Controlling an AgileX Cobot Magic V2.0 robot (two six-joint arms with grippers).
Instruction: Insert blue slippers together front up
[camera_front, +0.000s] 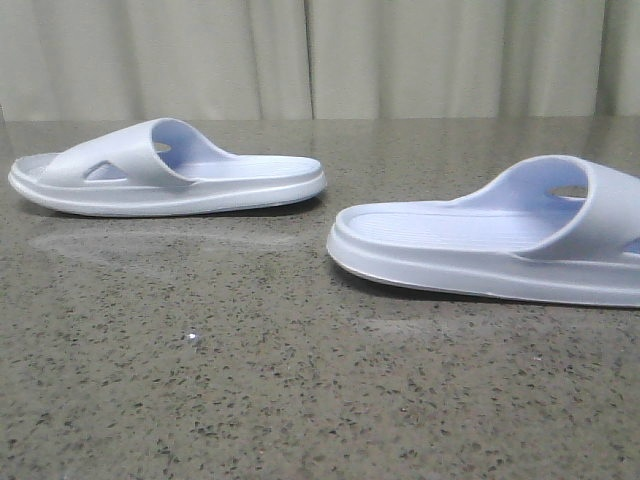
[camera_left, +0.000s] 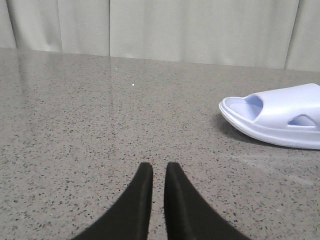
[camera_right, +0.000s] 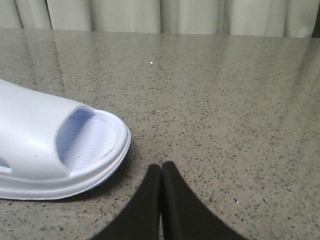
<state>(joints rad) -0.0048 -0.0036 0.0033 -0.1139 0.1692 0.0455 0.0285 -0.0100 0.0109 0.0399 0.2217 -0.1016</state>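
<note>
Blue slippers (camera_front: 170, 170) lie apart, beside each empty closed tool (camera_right: 161, 167).

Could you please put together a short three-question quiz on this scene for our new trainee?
1. True or false: the two blue slippers lie sole-down and apart on the table.
2. In the front view, which way do the heels point? A) toward each other B) away from each other C) both leftward
3. Fill in: neither tool holds a ____.

Key:
1. True. The left slipper and the right slipper have a bare gap between them.
2. A.
3. Slipper. The left tool is nearly shut and the right tool is shut, both on nothing.
</note>
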